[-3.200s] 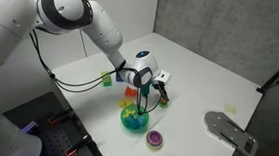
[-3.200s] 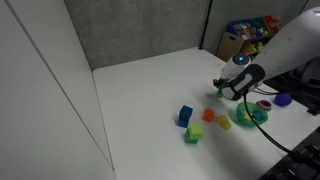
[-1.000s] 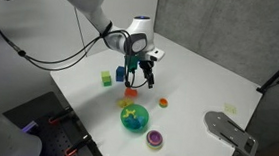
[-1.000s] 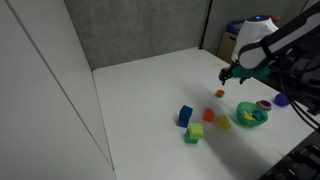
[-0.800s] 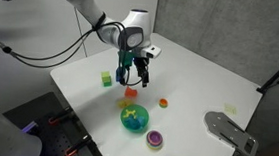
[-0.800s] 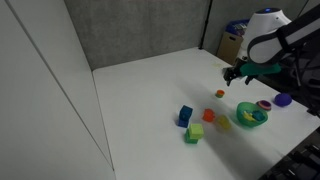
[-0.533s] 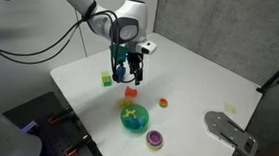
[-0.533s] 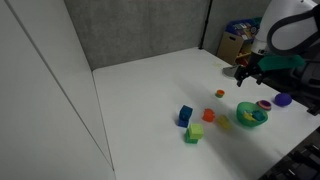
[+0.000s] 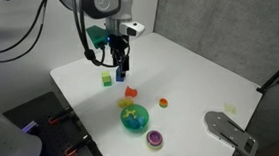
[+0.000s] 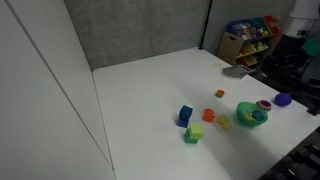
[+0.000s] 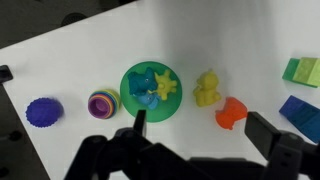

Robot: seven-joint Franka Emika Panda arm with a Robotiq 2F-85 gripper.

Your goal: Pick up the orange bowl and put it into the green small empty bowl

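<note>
Orange bowl [image 9: 162, 103] too small to tell which way up; gripper [image 9: 119, 70] jaws spread, empty

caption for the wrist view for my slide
Open gripper above a teal bowl of toys, orange-red piece nearby

Exterior views oblique across table [image 9: 200, 73]; wrist view overhead, nearer; teal bowl [image 11: 126, 95] shared
</note>
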